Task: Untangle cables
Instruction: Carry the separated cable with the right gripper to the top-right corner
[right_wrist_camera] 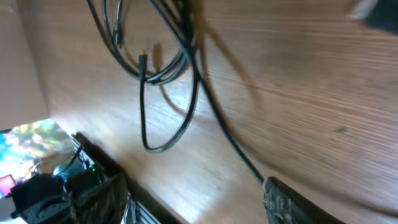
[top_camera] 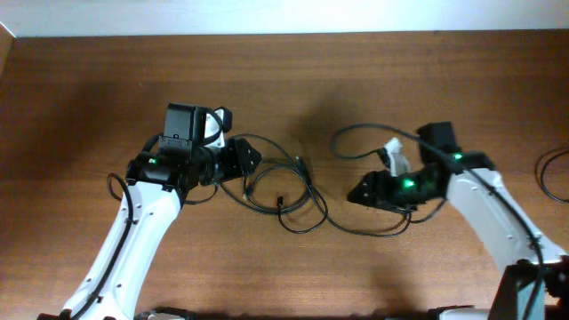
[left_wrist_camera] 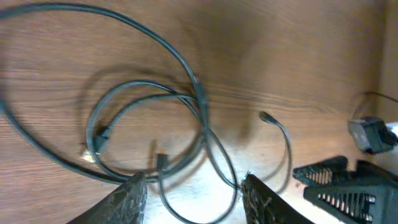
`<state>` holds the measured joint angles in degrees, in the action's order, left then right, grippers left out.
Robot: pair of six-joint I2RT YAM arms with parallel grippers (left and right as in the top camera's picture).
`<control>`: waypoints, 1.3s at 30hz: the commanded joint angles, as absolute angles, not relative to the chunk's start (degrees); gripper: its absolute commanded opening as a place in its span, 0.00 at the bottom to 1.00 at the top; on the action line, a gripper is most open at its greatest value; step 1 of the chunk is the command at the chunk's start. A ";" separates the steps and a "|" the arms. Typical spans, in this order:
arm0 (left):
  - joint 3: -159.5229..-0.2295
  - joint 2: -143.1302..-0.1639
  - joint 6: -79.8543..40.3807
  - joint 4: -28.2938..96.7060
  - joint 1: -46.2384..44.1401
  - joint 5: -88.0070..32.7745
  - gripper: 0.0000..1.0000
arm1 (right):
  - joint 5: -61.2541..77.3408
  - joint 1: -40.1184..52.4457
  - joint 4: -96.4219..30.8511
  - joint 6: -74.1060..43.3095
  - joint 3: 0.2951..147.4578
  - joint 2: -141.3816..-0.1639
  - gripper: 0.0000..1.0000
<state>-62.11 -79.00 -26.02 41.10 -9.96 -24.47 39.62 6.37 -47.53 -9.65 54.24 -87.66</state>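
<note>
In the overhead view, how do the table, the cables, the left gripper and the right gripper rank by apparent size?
1. table
2. cables, taken as one tangle
3. left gripper and right gripper: they look about alike, so I do not rank them.

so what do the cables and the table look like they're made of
The cables look like thin cords in a dark rubber or plastic jacket, slightly glossy: they bend into loose loops. The table looks like wood or wood-look laminate, brown with streaky grain and a smooth, faintly shiny finish; which of the two is unclear.
</note>
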 commanded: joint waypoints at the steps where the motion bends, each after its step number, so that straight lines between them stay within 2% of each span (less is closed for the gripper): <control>1: -62.67 -79.40 -25.67 41.21 -9.96 -19.62 0.52 | 29.28 15.14 -45.52 -28.91 54.19 -90.74 0.70; 4: -62.67 -79.40 -25.67 41.21 -9.96 -19.44 0.57 | 29.08 22.37 -39.86 -32.05 54.19 -94.28 0.70; 5: -62.67 -79.40 -25.65 41.23 -9.96 -18.96 0.58 | 26.96 25.76 -37.80 -38.50 54.19 -96.95 0.68; 6: -62.67 -79.40 -25.65 41.25 -9.96 -18.96 0.57 | 26.06 28.14 -35.86 -43.27 54.19 -99.79 0.54; 7: -62.67 -79.40 -25.65 41.28 -9.96 -18.92 0.55 | 26.13 29.74 -31.97 -44.03 54.22 -102.52 0.04; 10: -62.67 -79.40 -25.65 43.11 -9.96 -16.40 0.52 | 26.28 28.58 -29.10 -43.62 55.37 -101.27 0.04; 12: -62.67 -79.40 -25.50 45.91 -9.96 -16.08 0.65 | 27.88 24.86 -32.75 -38.70 61.04 -95.11 0.04; 14: -62.67 -79.40 -24.36 46.41 -9.96 -16.08 0.69 | 28.23 22.00 -37.08 -33.08 67.70 -88.27 0.04; 15: -62.67 -79.40 -24.36 46.35 -9.98 -16.47 0.74 | 28.23 20.84 -38.83 -28.62 72.73 -83.18 0.04; 17: -62.67 -79.40 -24.23 45.36 -9.98 -19.59 0.76 | 27.77 20.60 -39.72 -24.14 76.82 -77.60 0.04; 19: -62.67 -79.40 -17.47 41.21 -10.02 -30.63 0.76 | 24.93 20.60 -40.38 -23.75 77.28 -73.73 0.04; 22: -62.67 -79.40 -7.84 33.54 -10.02 -46.06 0.80 | 24.82 20.58 -43.31 -20.97 77.28 -73.32 0.04; 29: -62.67 -79.40 -5.32 33.45 -10.02 -44.12 0.82 | 25.04 20.60 -48.29 -19.25 77.28 -73.38 0.04; 30: -62.67 -79.40 -5.52 33.39 -10.02 -44.12 0.86 | 25.02 20.60 -50.15 -19.07 77.28 -73.38 0.04; 31: -62.67 -79.40 -5.50 33.19 -10.02 -44.10 0.86 | 24.97 20.60 -51.68 -16.34 77.28 -73.36 0.04; 32: -62.67 -79.40 -5.50 33.19 -10.02 -43.42 0.88 | 23.42 20.47 -51.59 -14.17 77.28 -73.36 0.04; 33: -62.65 -79.40 -5.50 33.26 -10.02 -42.81 0.99 | 20.49 20.27 -51.11 -14.13 77.28 -73.36 0.04; 39: -62.67 -79.40 -5.48 35.27 -10.02 -31.24 0.99 | -21.39 10.94 -41.30 -14.13 77.28 -74.46 0.04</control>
<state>-62.15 -79.09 -6.42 35.27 -9.96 -37.98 2.13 15.33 -44.21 -14.79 77.30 -73.73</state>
